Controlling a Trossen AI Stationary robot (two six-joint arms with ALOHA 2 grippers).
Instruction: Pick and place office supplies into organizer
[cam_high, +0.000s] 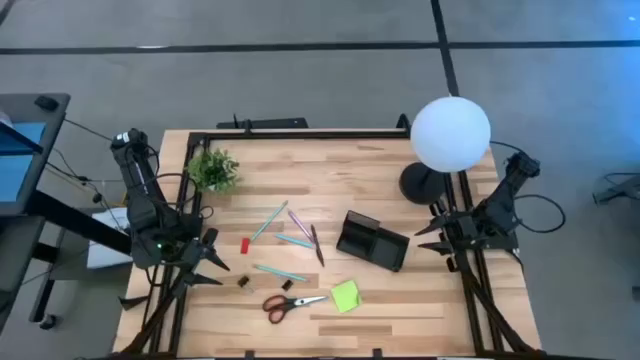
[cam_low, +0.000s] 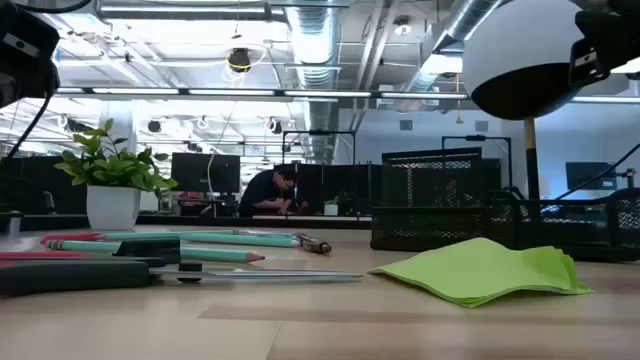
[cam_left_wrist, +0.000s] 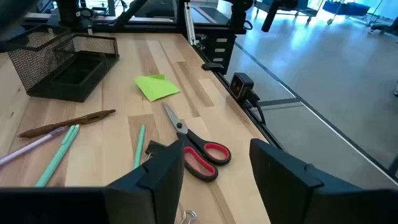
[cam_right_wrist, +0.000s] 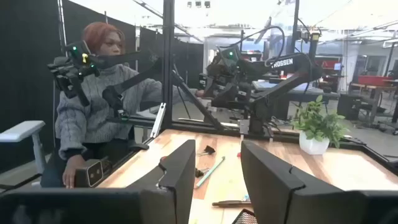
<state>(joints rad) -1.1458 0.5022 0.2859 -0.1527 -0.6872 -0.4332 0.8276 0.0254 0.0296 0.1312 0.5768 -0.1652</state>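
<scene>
Left gripper (cam_high: 213, 262): spread, empty, at the table's left edge.
Pens (cam_high: 283, 238), scissors (cam_high: 292, 303), sticky notes (cam_high: 345, 295): all loose on the table.
Organizer (cam_high: 371, 240): apparently empty.
Right gripper (cam_high: 432, 235): spread, empty, beside the organizer.
Progress: nothing placed yet.

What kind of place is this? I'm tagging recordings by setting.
Probably a robotics lab in an open-plan office or workshop. A wooden table sits inside a black frame with two arms; exposed ceiling ducts run overhead; a person sits by a second pair of arms beside the table.
</scene>
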